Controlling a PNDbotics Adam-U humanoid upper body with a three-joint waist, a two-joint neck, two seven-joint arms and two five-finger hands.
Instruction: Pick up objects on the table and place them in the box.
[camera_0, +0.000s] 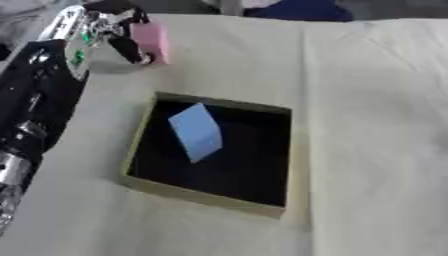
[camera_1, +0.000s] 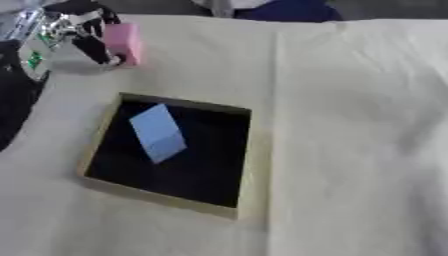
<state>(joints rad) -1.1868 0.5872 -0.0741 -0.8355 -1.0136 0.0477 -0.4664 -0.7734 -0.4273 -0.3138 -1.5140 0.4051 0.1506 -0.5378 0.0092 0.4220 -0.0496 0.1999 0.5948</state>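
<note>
1. The left hand (camera_0: 122, 35) is being seen in the upper left of the frame, w/ its dark fingers (camera_0: 131, 50) curled against the side of a pink block (camera_0: 150, 41). The block appears to be pinched between fingers and thumb, prob. so that it can be lifted off the cloth.

2. The pink block is being kept upright, near the tablecloth (camera_0: 367, 125); whether its bottom is touching the cloth or is just above it cannot be told.

3. The box (camera_0: 136, 145) is being shown in the centre-left of the frame, below the hand and well apart from it. Its top is open and its inside is black, so things can be dropped in from above.

4. A blue block (camera_0: 197, 131) is already lying inside the box, in the upper left part, lying flat and turned at an angle. It is judged as one obj. already placed.

5. The left arm (camera_0: 35, 110) is running along the left edge of the frame, reaching up to the far corner because the pink block is standing there.

6. The right hand is not being shown in either view.

7. Next step, as judged: the pink block needs to be carried down-frame to the box and let go over the free black area, away from the blue block.
</note>
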